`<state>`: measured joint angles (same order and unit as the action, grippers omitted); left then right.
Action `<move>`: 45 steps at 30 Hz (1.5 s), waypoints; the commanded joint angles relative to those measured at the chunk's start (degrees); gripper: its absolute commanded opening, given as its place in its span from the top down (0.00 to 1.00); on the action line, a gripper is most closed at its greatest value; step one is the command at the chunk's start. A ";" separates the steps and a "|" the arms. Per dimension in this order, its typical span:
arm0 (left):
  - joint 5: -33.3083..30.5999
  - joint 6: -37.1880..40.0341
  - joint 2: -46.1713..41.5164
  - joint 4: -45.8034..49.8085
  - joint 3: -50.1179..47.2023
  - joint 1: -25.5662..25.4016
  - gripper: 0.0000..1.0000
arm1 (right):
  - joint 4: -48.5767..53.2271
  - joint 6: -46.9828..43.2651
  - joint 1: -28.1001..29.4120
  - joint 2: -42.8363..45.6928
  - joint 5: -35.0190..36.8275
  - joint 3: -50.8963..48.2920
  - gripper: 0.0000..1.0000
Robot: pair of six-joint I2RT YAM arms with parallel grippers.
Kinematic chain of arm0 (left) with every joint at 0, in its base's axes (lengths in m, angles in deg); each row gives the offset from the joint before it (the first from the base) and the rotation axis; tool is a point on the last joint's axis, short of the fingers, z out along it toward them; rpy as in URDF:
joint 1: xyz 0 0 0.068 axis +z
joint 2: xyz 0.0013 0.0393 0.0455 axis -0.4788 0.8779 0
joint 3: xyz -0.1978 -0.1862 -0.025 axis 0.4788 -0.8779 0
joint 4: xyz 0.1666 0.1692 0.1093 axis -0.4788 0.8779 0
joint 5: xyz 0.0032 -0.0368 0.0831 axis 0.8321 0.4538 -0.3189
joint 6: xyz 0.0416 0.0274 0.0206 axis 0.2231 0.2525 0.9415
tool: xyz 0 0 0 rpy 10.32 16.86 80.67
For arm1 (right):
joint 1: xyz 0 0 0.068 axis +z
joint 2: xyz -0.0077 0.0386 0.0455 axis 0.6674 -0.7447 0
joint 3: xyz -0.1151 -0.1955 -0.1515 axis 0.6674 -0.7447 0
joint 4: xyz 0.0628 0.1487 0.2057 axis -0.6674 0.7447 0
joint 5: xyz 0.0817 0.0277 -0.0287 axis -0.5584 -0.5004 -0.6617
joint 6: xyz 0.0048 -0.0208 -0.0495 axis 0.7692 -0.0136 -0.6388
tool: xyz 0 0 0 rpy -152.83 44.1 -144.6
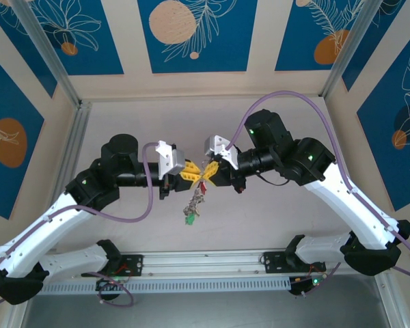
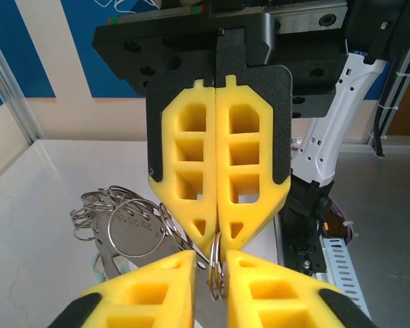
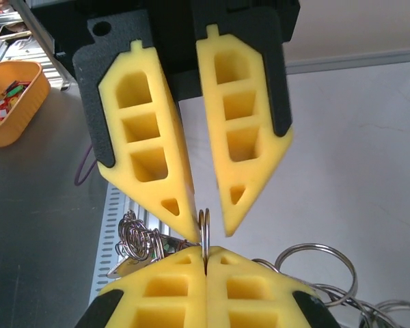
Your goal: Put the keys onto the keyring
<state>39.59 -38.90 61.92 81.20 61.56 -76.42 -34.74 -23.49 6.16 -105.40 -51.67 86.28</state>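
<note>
Left pincer [image 1: 195, 173]: at 9 o'clock of the meeting point in the top view, aimed toward 3 o'clock. Yellow fingertips [image 3: 190, 229] slightly spread, with a narrow gap between them. They straddle the ring; a clamp on it is not visible.
Right pincer [image 1: 210, 170]: at 3 o'clock of the meeting point, aimed toward 9 o'clock, tip to tip with the left pincer. Its fingers are pressed together, pinching the ring.
Ring [image 3: 203, 220]: thin silver double-wire loop, seen edge-on and upright. The lower part is nipped in the right pincer; the upper part stands in the gap of the left pincer. Whether this loop is the keyring itself or a key's own loop cannot be told.
Keys [image 1: 195, 201]: a small bunch below the meeting point, trailing toward 7 o'clock in the top view. A green tag [image 1: 190, 219] is at the lowest end. The bunch hangs clear of the surface [image 1: 143, 123].
Loose loops [image 2: 123, 222]: a cluster of silver rings at 9 o'clock of the pinched ring in the left wrist view, with a flat metal piece behind them.
Large loop [image 3: 316, 268]: a wide, thin wire circle at 4 o'clock in the right wrist view, lying beside the right pincer.
Basket [image 3: 20, 126]: orange, at 10 o'clock in the right wrist view, holding small coloured pieces.
</note>
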 commanded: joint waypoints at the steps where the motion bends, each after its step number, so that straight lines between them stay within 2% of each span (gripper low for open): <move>1: 1.18 -0.78 0.24 -2.22 -0.82 -0.52 0.93 | -2.81 -0.50 0.47 1.38 -3.70 -0.39 1.00; 2: 1.19 -1.18 0.22 -2.53 -1.18 -0.50 1.00 | -3.22 -0.35 0.46 1.64 -3.95 -0.70 1.00; 7: 0.98 -4.58 -1.45 -7.62 -4.03 -0.53 1.00 | -6.30 0.99 0.43 3.37 -3.60 -3.42 1.00; 11: 0.97 -9.71 -3.04 -14.94 -7.27 -0.48 1.00 | -12.11 3.60 -0.05 5.80 -3.43 -8.75 0.78; 14: 0.84 -13.23 -4.35 -20.95 -10.08 -0.32 1.00 | -18.73 5.92 -0.35 8.85 -5.68 -14.38 0.76; 23: 2.12 -23.51 -6.51 -39.35 -18.37 0.17 1.00 | -28.37 8.55 -0.70 13.06 -7.86 -22.70 0.83; 32: 2.55 -38.24 -3.89 -66.98 -27.14 1.01 1.00 | -34.73 8.91 -0.75 15.66 -12.44 -27.07 0.82; 35: 2.83 -40.57 -2.94 -71.04 -27.89 1.36 1.00 | -35.01 8.59 -0.73 16.31 -12.89 -27.61 0.83; 39: 2.85 -42.37 -2.62 -73.83 -28.36 2.04 1.00 | -34.66 8.22 -0.75 16.98 -12.57 -27.89 0.95; 45: 2.84 -44.41 -1.26 -76.71 -28.78 2.63 1.00 | -35.20 8.10 -0.99 17.76 -12.10 -28.18 1.00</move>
<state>46.10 -80.61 60.32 12.75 32.23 -75.33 -71.90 -14.81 4.50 -88.68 -59.25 59.53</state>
